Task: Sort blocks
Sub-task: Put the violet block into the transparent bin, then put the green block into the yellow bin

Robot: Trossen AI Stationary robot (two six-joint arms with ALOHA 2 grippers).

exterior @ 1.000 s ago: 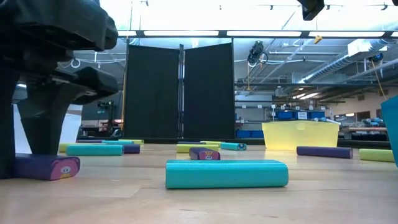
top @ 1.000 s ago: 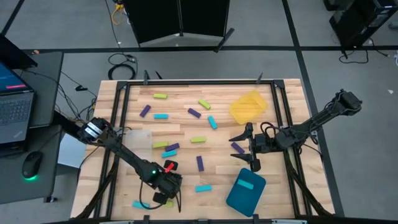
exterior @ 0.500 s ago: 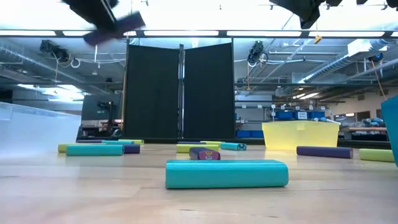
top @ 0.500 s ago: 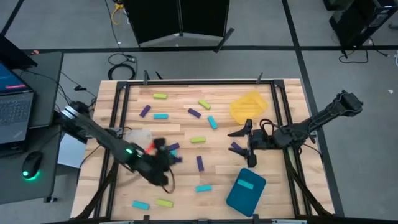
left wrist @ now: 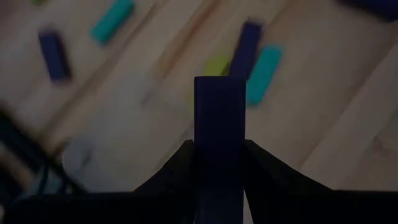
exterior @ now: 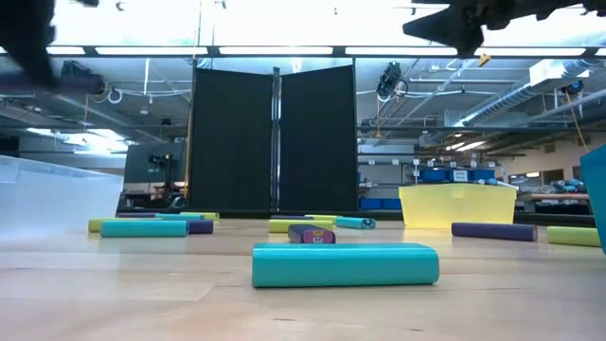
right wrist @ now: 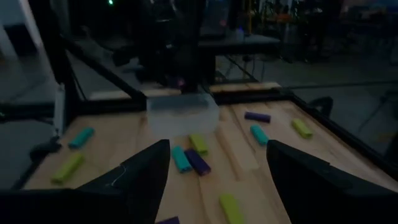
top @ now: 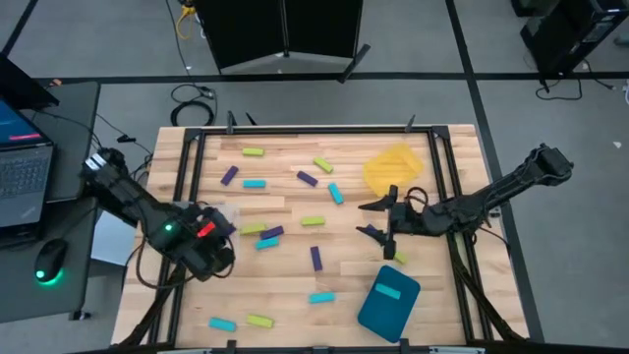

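Note:
Purple, cyan and yellow-green blocks lie scattered flat on the wooden table [top: 295, 211]. My left gripper [left wrist: 217, 149] is shut on a purple block [left wrist: 217, 112] and hovers by the clear tray [top: 221, 214] at the table's left; in the high view it is a blurred dark mass [top: 222, 236]. My right gripper [right wrist: 217, 180] is open, its fingers wide apart, in the air above a purple block [top: 373, 233] right of the middle. A cyan block [top: 390, 291] lies in the teal tray [top: 373, 313]. My left gripper pinches the purple block between its two fingers [left wrist: 186, 155], which lie along the block's long sides. The block's free end [left wrist: 217, 87] sticks out past the fingertips. It is lifted clear of the table, pointing slantwise down at it.
The yellow tray [top: 393, 167] stands at the far right and the teal tray at the near right. A large cyan block [exterior: 346, 263] lies close before the low camera. A metal frame runs along the table's edges. A laptop and a mouse sit beyond the left edge.
My left gripper has lifted the purple block off the table near the near edge and swung it quickly up, left and toward the far edge, to the clear tray. My right gripper has drifted a little toward the table's left and stayed open.

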